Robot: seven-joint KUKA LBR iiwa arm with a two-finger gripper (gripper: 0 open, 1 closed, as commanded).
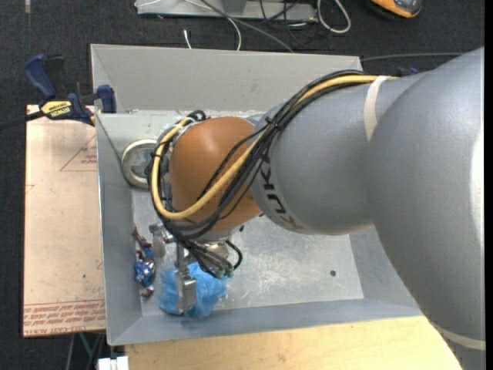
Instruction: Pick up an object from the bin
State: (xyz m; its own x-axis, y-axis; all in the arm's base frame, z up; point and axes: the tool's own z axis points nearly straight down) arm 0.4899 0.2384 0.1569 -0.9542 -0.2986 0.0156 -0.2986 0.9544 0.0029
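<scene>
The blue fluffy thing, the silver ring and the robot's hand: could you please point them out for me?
blue fluffy thing point(209, 293), camera view, its right half.
silver ring point(128, 165), camera view, its left rim.
hand point(185, 303), camera view, its lower tip.

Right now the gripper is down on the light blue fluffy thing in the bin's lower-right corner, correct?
No. The gripper is down on the light blue fluffy thing, but it lies in the bin's lower-left corner, not lower-right; the camera view shows it.
</scene>
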